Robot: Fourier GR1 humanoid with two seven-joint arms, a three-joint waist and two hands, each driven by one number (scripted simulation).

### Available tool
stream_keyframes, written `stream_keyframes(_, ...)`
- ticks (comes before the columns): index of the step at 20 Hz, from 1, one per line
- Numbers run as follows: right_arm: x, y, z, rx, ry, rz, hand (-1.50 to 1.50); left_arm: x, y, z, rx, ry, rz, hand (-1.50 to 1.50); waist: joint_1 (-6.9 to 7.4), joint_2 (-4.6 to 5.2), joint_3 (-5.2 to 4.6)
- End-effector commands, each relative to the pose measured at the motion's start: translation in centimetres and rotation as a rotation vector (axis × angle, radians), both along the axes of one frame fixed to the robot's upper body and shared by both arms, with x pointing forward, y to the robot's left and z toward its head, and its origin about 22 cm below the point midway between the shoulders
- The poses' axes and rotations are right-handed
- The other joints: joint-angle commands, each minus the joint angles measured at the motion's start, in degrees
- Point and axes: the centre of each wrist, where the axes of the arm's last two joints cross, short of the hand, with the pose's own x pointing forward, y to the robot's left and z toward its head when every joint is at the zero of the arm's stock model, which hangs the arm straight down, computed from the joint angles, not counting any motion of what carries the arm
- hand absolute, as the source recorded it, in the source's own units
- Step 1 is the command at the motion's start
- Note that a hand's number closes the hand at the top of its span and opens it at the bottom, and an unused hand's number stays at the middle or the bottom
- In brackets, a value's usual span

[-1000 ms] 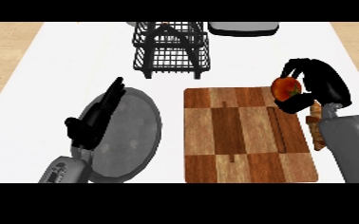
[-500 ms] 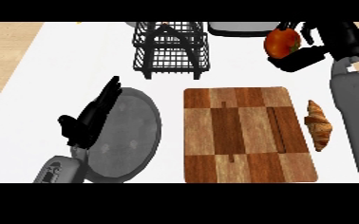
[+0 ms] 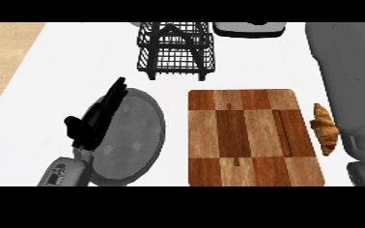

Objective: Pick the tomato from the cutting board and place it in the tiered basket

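Observation:
The tomato shows nowhere in the head view. The wooden cutting board (image 3: 249, 135) lies at centre right with nothing on it. The black wire tiered basket (image 3: 175, 50) stands at the back centre. My right forearm (image 3: 335, 77) rises as a broad grey shape along the right edge, and its hand is beyond the top of the view. My left hand (image 3: 92, 123) rests open at the left, fingers straight and pointing away, over the rim of a grey round plate (image 3: 132, 135).
A croissant (image 3: 324, 128) lies on the counter just right of the board, close to my right forearm. A grey appliance (image 3: 249, 28) sits at the back, right of the basket. The counter's left edge meets wooden floor (image 3: 18, 48).
My right hand, which held the tomato above the board's far right corner, has risen toward the back and left the view with it. The left hand has barely moved.

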Motion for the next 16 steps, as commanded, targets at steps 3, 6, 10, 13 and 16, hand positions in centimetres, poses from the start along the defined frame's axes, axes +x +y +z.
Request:
stream_keyframes(3,1.6,7.9,1.9,0.034,0.043,0.013,1.5,-0.4,-0.8,-1.4,0.004,-0.006,-0.01,0.0,0.58,0.28,-0.03)
stream_keyframes(6,3.2,8.2,1.8,-0.016,0.071,0.021,1.5,0.5,-0.6,1.1,0.0,-0.03,-0.019,0.0,1.55,0.51,-0.01)
stream_keyframes(10,4.0,10.4,-1.0,-0.016,0.114,0.045,1.5,-0.3,-0.9,0.0,0.0,-0.036,-0.034,0.0,1.96,0.76,-0.02)
stream_keyframes(13,4.1,12.0,-1.4,0.007,0.102,0.063,1.5,-0.8,-1.0,-0.7,0.004,-0.016,-0.034,0.0,1.64,0.63,-0.01)
stream_keyframes(16,4.4,12.8,-2.1,-0.008,0.119,0.065,1.5,-0.4,-2.7,0.4,-0.007,-0.029,-0.036,0.0,2.51,0.94,-0.01)
